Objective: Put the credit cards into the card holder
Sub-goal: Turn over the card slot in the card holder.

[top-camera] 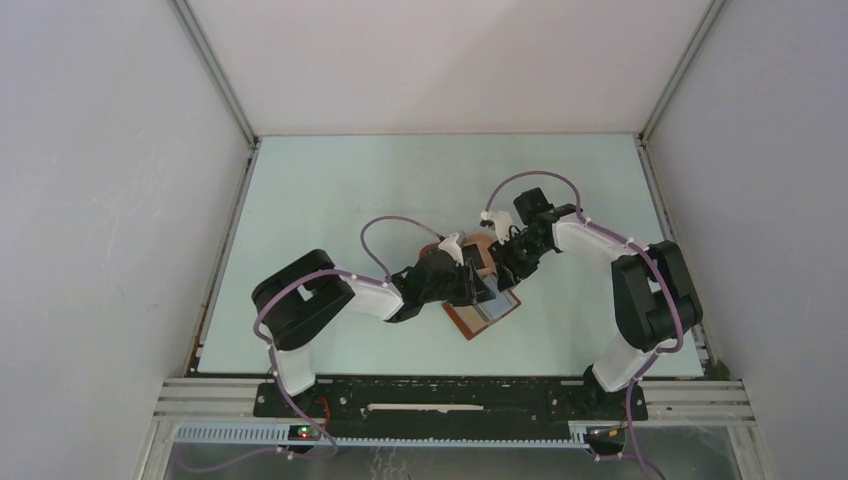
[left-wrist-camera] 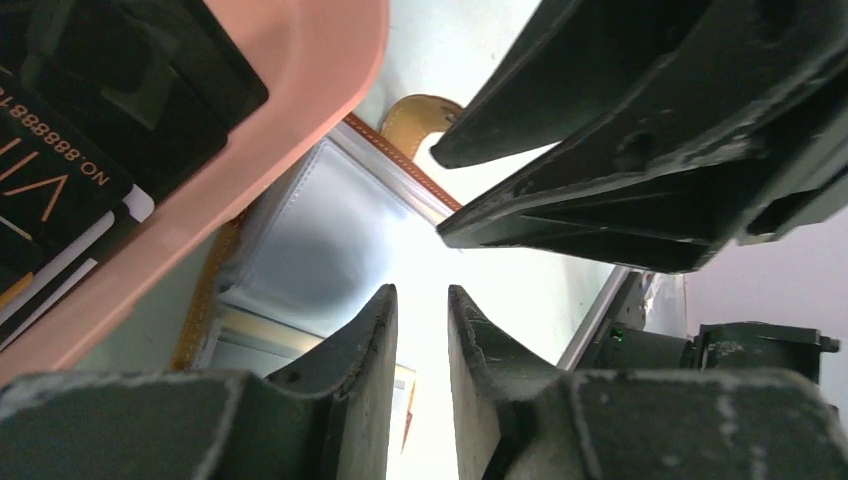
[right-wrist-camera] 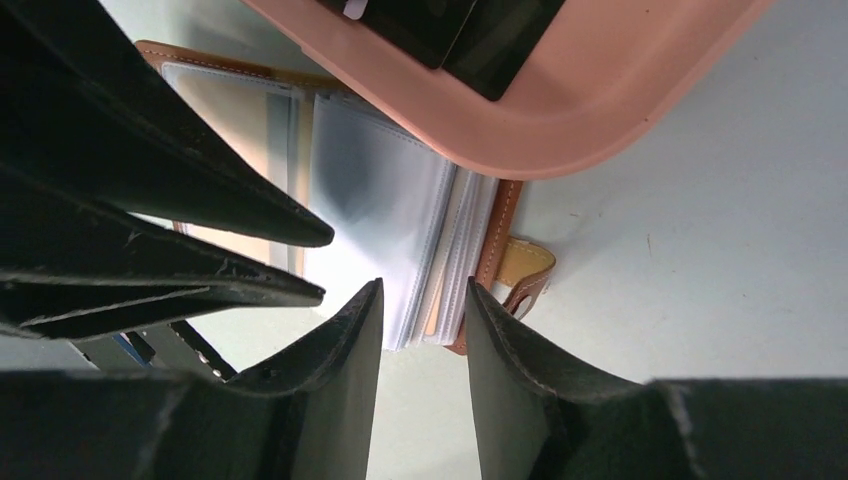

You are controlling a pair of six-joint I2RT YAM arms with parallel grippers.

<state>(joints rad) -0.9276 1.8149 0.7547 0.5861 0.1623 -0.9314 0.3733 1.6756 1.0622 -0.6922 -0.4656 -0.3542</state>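
Nearest, the left gripper [left-wrist-camera: 420, 298] hangs with its jaws a narrow slit apart and nothing between them, directly above the card holder [top-camera: 489, 312]. The holder lies spread open on the table [right-wrist-camera: 700, 260], clear sleeves up. Opposite it, the right gripper [right-wrist-camera: 422, 292] is a little wider and also empty, its tips above the sleeves' free edges beside the snap tab [right-wrist-camera: 525, 265]. The two sets of fingers crowd close together. Beyond, the pink tray [right-wrist-camera: 560, 115] overlaps the holder's far edge, with black credit cards [left-wrist-camera: 60, 150] inside. Bare table lies past the tab.
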